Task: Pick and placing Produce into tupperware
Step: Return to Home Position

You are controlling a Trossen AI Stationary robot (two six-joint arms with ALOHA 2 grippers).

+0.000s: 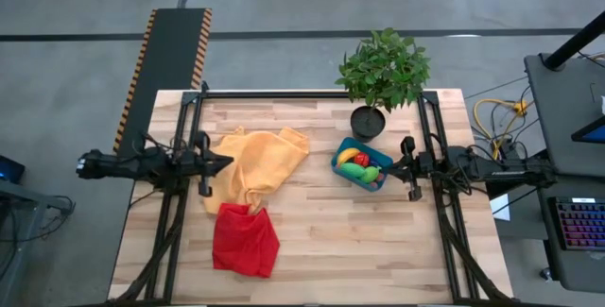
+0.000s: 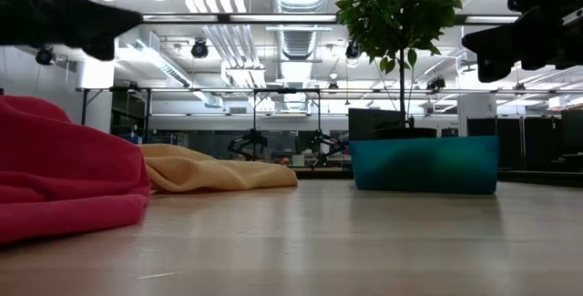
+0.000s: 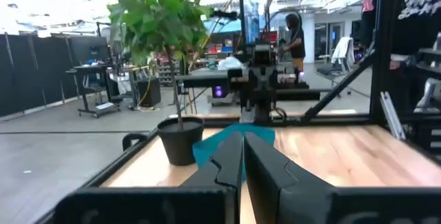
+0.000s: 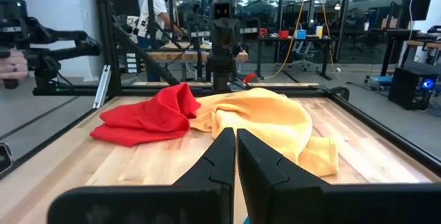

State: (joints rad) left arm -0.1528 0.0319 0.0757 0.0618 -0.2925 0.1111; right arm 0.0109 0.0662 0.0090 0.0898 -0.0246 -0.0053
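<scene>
The teal-blue tupperware point(image 1: 361, 164) stands on the table right of centre, in front of the potted plant. In it lie a yellow banana point(image 1: 348, 157), a red tomato point(image 1: 361, 159), and two green pieces point(image 1: 370, 174). The tupperware also shows in the low view point(image 2: 424, 164) and the left wrist view point(image 3: 217, 143). My left gripper point(image 1: 227, 161) is shut and empty, held above the yellow cloth at the table's left. My right gripper point(image 1: 390, 166) is shut and empty, held just right of the tupperware.
A yellow cloth point(image 1: 255, 166) and a red cloth point(image 1: 245, 239) lie crumpled on the table's left half. A leafy plant point(image 1: 383, 69) in a black pot point(image 1: 368, 122) stands at the far edge behind the tupperware. People show in the room beyond the table.
</scene>
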